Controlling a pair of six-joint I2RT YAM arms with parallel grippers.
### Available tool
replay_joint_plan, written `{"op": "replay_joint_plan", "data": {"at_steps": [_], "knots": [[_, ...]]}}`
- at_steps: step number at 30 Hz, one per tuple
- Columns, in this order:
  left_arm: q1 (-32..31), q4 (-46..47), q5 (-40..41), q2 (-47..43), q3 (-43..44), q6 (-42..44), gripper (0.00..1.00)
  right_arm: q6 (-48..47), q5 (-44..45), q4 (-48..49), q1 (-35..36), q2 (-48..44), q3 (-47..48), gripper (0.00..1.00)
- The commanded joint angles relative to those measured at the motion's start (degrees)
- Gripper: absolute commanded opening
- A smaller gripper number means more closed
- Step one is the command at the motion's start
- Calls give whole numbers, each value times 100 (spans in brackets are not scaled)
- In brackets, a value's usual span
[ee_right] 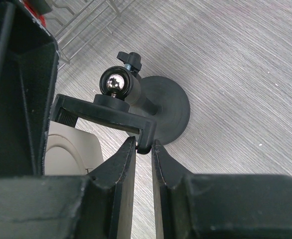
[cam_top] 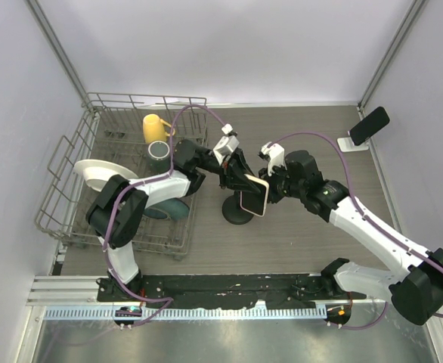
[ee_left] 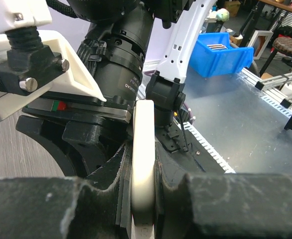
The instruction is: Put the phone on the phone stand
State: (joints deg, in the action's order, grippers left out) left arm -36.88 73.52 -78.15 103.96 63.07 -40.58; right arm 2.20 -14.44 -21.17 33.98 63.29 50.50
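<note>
Phone (cam_top: pixel 253 195), cream-coloured, slim, rounded corners

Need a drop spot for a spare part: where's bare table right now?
Bare wood: the near strip between the black stand and the front rail; the far strip from the dish rack to the white stand. Crowded: centre, around the held phone; the rack fills the left.

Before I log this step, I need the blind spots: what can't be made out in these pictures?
- Top view: whether the phone is seated in the black stand; the left pincer and right pincer cover it.
- Left wrist view: the phone's screen; only its pale edge shows.
- Right wrist view: most of the phone, behind the left pincer's black finger.
</note>
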Motion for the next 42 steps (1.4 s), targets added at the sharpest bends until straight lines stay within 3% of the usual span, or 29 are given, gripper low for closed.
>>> {"op": "replay_joint_plan", "data": {"at_steps": [1, 19, 34, 37, 40, 41, 42], "knots": [[58, 1517, 441, -96, -22, 445, 0, -44, -648, -116, 74, 87, 258, 1], [287, 1517, 98, 133, -198, 471, 0, -351, -1412, -362, -313, 175, 619, 1], [515, 1482, 615, -174, -847, 726, 0, -228, -780, -212, -330, 79, 513, 1], [568, 343, 809, -551, -1111, 1734, 0, -81, -657, -195, -339, 26, 487, 1], [507, -2492, 1528, -1271, -1122, 4130, 0, -9, -622, -177, -330, 0, 470, 1], [437, -3814, 1992, -1552, -1069, 4650, 0, 70, -665, -151, -330, -9, 461, 1], [436, -4062, 2171, -1650, -1034, 4934, 0, 105, -683, -125, -330, -9, 461, 1]]}}
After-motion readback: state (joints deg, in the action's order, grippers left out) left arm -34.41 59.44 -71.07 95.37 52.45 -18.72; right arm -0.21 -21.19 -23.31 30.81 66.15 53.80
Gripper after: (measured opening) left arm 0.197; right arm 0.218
